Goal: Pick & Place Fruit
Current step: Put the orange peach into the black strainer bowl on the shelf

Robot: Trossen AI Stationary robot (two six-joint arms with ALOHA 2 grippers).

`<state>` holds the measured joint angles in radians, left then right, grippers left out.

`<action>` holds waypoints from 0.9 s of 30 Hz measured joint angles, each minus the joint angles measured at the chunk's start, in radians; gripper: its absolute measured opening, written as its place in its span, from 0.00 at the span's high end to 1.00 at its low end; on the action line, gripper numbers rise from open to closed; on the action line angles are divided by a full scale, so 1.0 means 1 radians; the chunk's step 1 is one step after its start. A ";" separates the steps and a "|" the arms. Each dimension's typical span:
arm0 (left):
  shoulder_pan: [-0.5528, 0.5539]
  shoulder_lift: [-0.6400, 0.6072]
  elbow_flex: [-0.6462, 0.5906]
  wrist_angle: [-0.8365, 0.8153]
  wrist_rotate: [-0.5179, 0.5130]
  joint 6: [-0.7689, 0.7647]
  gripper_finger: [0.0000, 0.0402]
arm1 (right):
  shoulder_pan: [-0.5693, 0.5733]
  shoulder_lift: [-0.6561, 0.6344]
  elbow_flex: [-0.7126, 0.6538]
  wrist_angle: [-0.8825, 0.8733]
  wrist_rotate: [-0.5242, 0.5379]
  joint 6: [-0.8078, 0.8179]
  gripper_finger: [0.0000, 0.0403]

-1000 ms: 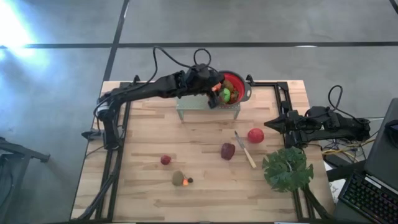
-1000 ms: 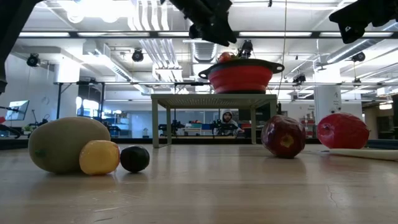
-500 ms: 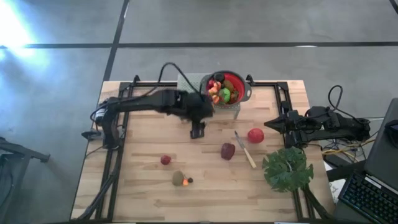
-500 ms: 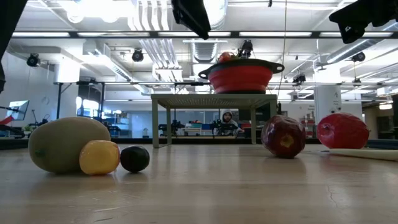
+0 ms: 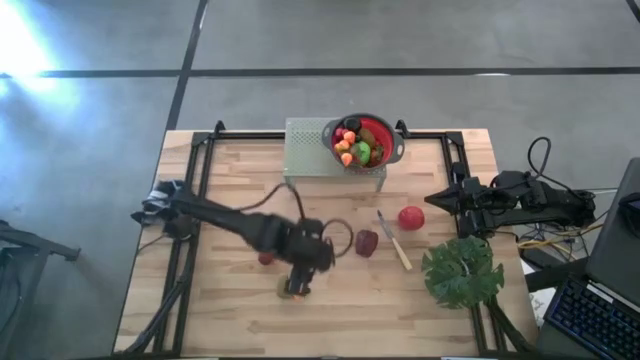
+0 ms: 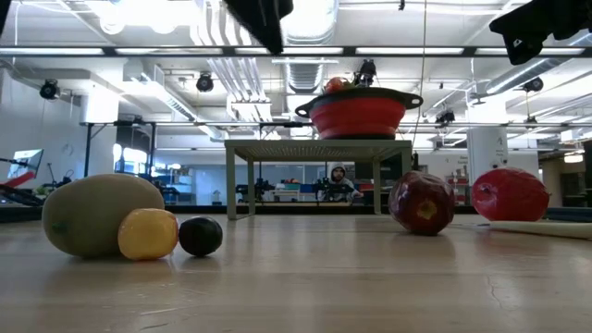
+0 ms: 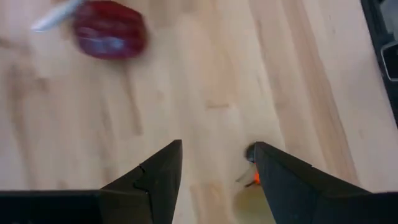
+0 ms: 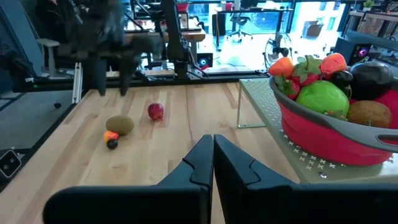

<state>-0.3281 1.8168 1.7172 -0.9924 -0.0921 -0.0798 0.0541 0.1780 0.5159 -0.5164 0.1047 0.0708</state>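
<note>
Kiwi (image 6: 102, 215), orange piece (image 6: 148, 233) and dark berry (image 6: 201, 236) clustered touching at table front edge. Small red fruit (image 8: 155, 111) just beside. Maroon fruit (image 5: 367, 242) and red apple (image 5: 410, 217) mid-table, knife (image 5: 393, 240) between them. Red bowl (image 5: 385, 142) on grey stand (image 5: 305, 159) holds mixed fruit. Left gripper (image 5: 300, 282) over kiwi cluster, fingers spread, nothing pinched. Right gripper (image 5: 438, 199) parked at right edge, fingers pressed together. Green leaf (image 5: 461, 271) near front right.
</note>
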 joint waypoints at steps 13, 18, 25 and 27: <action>-0.087 0.000 -0.298 0.213 0.030 -0.096 0.49 | 0.000 0.000 0.000 0.000 0.000 0.000 0.98; -0.095 0.000 -0.376 0.271 0.059 -0.141 0.49 | 0.000 0.000 0.000 0.000 0.000 0.000 0.98; -0.103 0.000 -0.413 0.338 0.114 -0.207 0.49 | 0.000 0.000 0.000 0.000 0.000 0.000 0.98; -0.110 0.000 -0.413 0.338 0.113 -0.208 0.49 | 0.000 0.000 0.000 0.000 0.000 0.000 0.98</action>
<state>-0.4378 1.8172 1.3045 -0.6544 0.0212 -0.2874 0.0542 0.1781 0.5158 -0.5163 0.1047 0.0708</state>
